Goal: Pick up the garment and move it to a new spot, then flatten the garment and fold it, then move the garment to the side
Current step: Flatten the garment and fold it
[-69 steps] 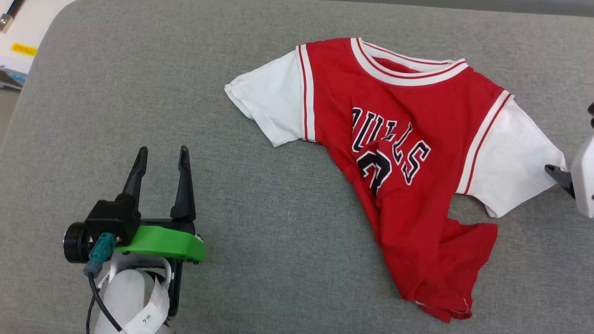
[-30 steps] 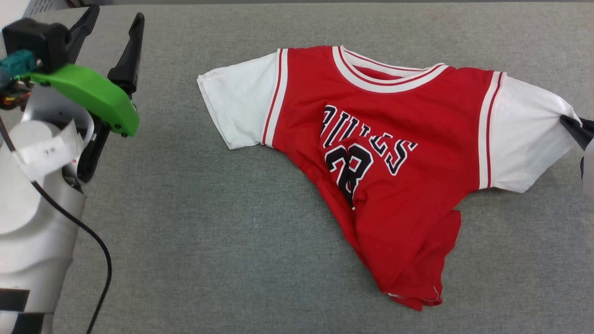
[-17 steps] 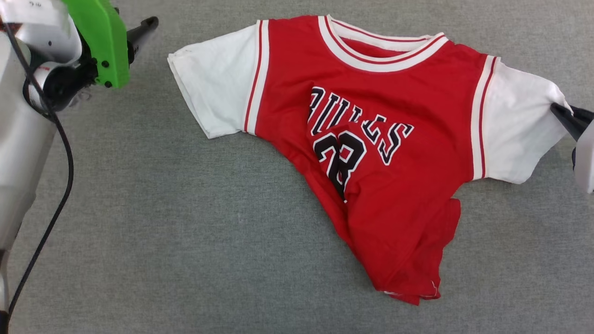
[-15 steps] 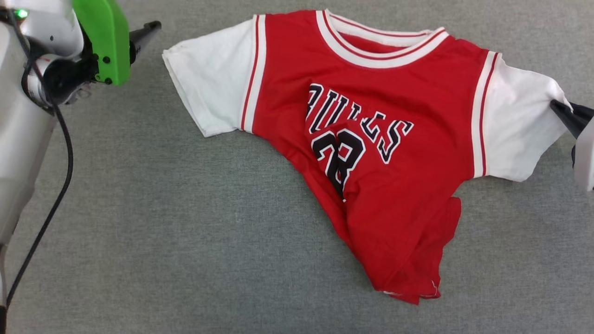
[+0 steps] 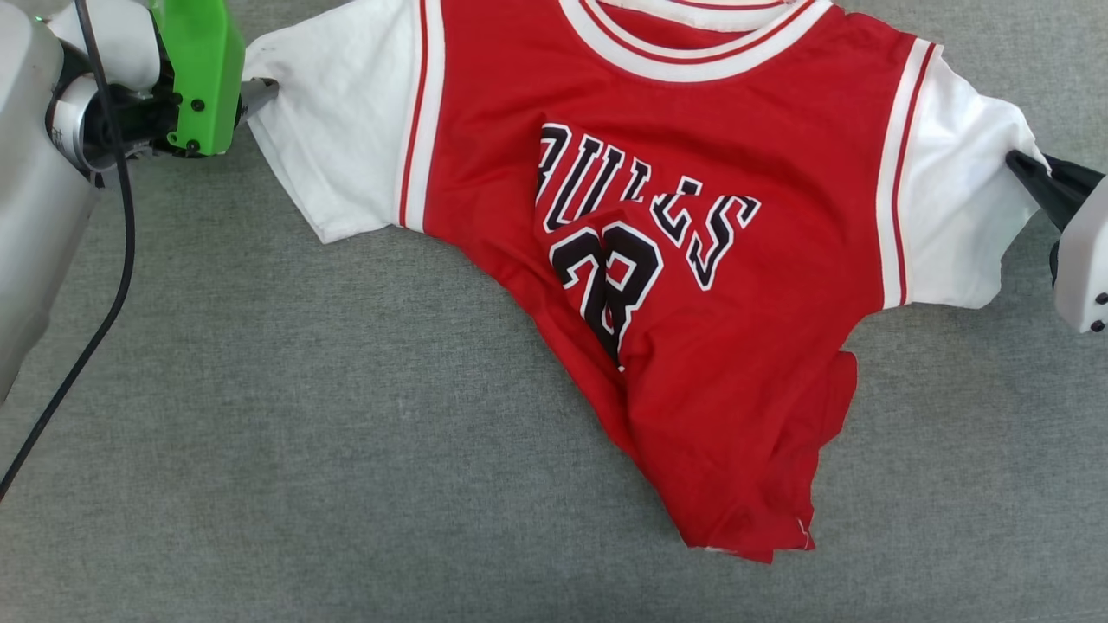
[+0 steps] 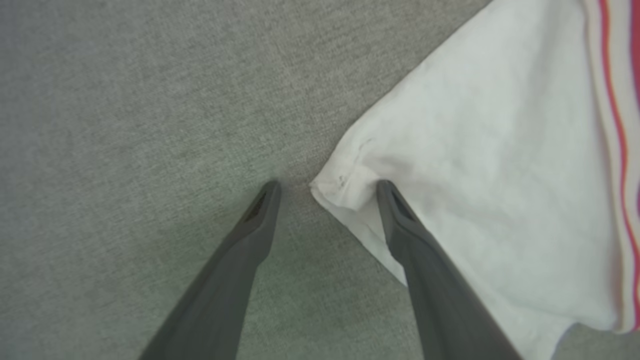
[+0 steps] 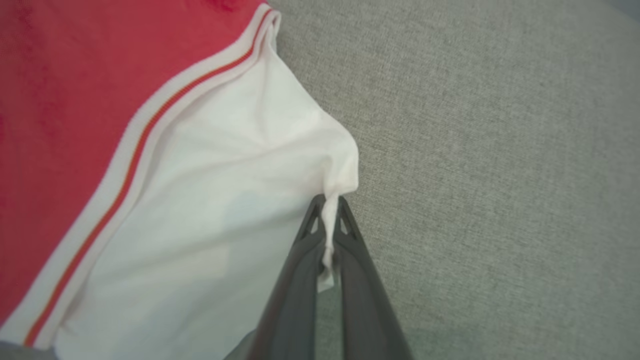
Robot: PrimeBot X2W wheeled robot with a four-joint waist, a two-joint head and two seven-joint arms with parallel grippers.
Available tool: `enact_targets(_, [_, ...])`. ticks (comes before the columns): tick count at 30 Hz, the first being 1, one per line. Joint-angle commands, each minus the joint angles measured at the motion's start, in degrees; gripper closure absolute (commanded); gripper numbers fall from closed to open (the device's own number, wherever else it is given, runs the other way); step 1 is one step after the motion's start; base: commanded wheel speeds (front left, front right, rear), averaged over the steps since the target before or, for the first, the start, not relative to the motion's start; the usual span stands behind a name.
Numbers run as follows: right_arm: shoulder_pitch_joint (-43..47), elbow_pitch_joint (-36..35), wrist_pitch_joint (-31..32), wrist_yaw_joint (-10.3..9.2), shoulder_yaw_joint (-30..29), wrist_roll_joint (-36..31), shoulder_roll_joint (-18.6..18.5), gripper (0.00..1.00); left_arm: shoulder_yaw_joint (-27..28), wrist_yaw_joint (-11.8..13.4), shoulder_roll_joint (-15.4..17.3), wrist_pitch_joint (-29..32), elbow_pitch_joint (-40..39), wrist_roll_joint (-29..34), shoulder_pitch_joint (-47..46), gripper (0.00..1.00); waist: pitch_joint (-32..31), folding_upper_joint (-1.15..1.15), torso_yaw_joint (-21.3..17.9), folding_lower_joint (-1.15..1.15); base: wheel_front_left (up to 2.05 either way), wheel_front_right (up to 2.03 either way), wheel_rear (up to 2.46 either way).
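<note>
Garment (image 5: 485, 173), limp and light, lies rumpled on grey surface (image 5: 346, 450); our right gripper (image 7: 330, 210) pinches one sleeve tip, our left gripper (image 6: 325, 187), jaws apart, straddles the opposite corner, which we judge not yet a hold.

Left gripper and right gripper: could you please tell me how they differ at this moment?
The left gripper is open; the right gripper is shut. The left gripper straddles the corner of one white sleeve without pinching it; the right gripper pinches the corner of the other sleeve, and the cloth puckers toward it. Both have dark fingers and sit at opposite sleeves of the garment.
</note>
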Motion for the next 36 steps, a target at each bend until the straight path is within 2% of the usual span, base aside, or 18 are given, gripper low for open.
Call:
enact_targets(1, [-1.1, -0.2, -0.1, -0.04, 0.1, -0.5, 0.1, 1.0, -1.3, -0.2, -0.4, 0.3, 0.9, -1.0, 0.3, 0.0, 0.5, 0.0, -0.4, 0.0, 0.0, 0.0, 0.0])
enact_targets(4, [-1.2, -0.1, -0.2, -0.04, 0.3, -0.3, 0.0, 1.0, -4.1, -0.2, -0.3, 1.3, 1.2, -1.8, 0.8, 0.0, 0.7, 0.0, -0.5, 0.0, 0.0, 0.0, 0.0])
enact_targets(5, [-1.2, -0.1, -0.3, -0.04, 0.4, -0.3, 0.0, 1.0, -5.0, -0.2, -0.3, 1.8, 1.1, -2.3, 1.0, 0.14, 0.7, 0.0, -0.5, 0.0, 0.0, 0.0, 0.0])
enact_targets(6, [-1.3, 0.0, -0.4, -0.04, 0.4, -0.2, 0.0, 1.0, -5.9, -0.2, -0.1, 1.9, 0.9, -2.8, 1.0, 0.85, 0.7, 0.0, -0.5, 0.0, 0.0, 0.0, 0.0])
enact_targets(7, [-1.4, 0.1, -0.4, -0.04, 0.5, -0.2, 0.0, 1.0, -6.4, -0.2, 0.1, 1.7, 0.8, -3.2, 1.0, 1.0, 0.7, 0.0, -0.5, 0.0, 0.0, 0.0, 0.0])
enact_targets(11, [-1.9, 0.4, -1.6, -0.04, 0.5, -0.4, 0.2, 1.0, -7.4, -0.2, 0.4, -1.4, 0.4, -5.4, 0.9, 1.0, -0.2, 0.0, -0.2, 0.0, 0.0, 0.0, 0.0])
enact_targets(15, [-2.2, 1.6, -3.6, -0.04, 0.1, -1.3, 0.3, 1.0, -8.3, -0.2, 1.2, -7.0, -0.7, -6.1, 0.2, 1.0, -2.8, 0.0, 0.6, 0.0, 0.0, 0.0, 0.0])
enact_targets(28, [-2.7, 3.7, -10.7, -0.04, -3.6, -2.5, -0.9, 1.0, -10.9, -0.2, 7.8, -29.6, -10.8, -5.0, -1.9, 1.0, -14.2, 0.0, 4.5, 0.0, 0.0, 0.0, 0.0])
enact_targets(36, [-5.5, 2.4, -12.0, -0.04, -6.4, -2.6, -2.4, 1.0, -8.6, -0.1, 9.0, -35.5, -13.9, -4.2, -5.5, 1.0, -19.4, 0.0, 6.2, 0.0, 0.0, 0.0, 0.0])
